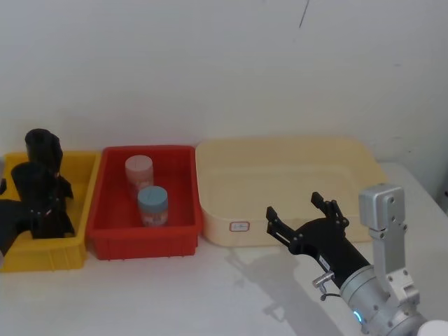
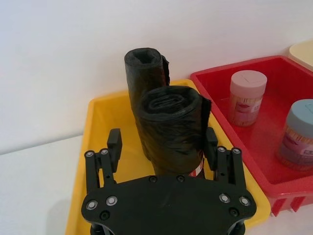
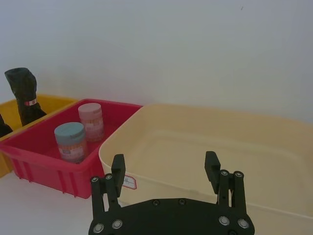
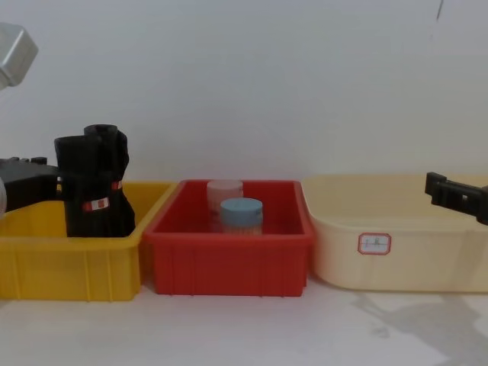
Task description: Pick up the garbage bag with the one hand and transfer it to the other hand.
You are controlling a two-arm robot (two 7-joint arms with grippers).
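Observation:
The garbage bag (image 2: 171, 129), a crinkled black roll with a red-and-white label, stands upright in the yellow bin (image 1: 77, 175), the nearer of two rolls (image 1: 35, 183) (image 4: 88, 191). My left gripper (image 2: 162, 141) (image 1: 43, 210) comes in from the left at the bag's lower half. It is open, one finger on each side of the bag, with a gap showing at one finger (image 2: 114, 142). My right gripper (image 1: 295, 206) (image 3: 165, 159), on the blue-lit arm, hovers open and holding nothing above the table, just in front of the cream tray (image 1: 350, 157).
A second black roll (image 1: 43, 147) stands right behind the bag in the same bin. The red bin (image 1: 112, 231) beside it holds a pink-lidded jar (image 1: 138, 171) and a blue-lidded jar (image 1: 152, 203). White table stretches along the front.

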